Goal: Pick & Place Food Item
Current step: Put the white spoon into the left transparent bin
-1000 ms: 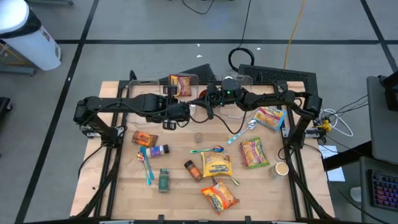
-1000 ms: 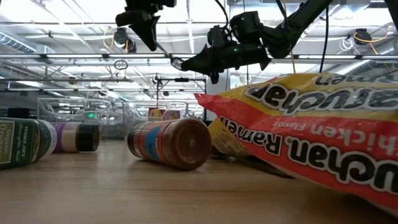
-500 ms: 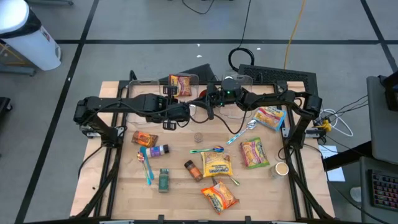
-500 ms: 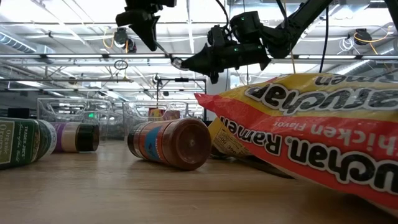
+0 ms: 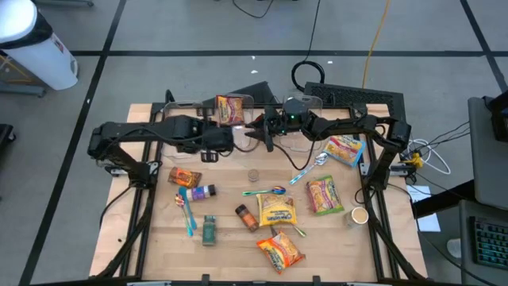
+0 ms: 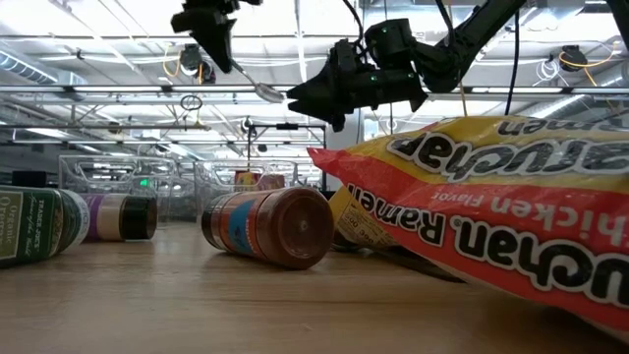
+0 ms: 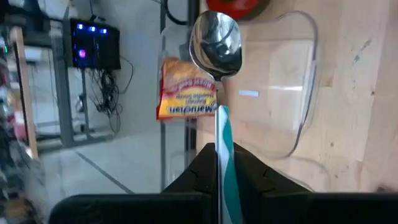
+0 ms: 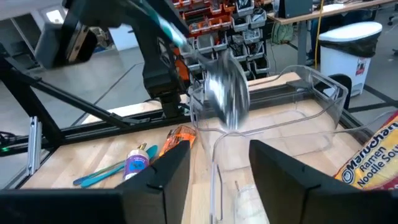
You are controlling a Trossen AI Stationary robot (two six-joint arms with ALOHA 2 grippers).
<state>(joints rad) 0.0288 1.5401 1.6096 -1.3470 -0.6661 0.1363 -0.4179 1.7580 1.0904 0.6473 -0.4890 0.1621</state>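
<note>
Spoon (image 7: 216, 46) handle sticking out of left hand (image 7: 219, 163); right hand (image 8: 217, 163) apart.

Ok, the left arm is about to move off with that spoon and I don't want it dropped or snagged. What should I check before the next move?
1. Left gripper shut on the spoon at its teal handle: ok.
2. Right gripper open, with nothing between its fingers: ok.
3. Spoon lifted well above the table: ok.
4. Gap between the spoon's bowl and the right gripper's tips: cannot tell, since they look very close in the low view.
5. Spoon straight in the grip, bowl pointing away from the fingers: ok.
6. What lies under the bowl: the clear bin, which looks empty there: ok.
</note>
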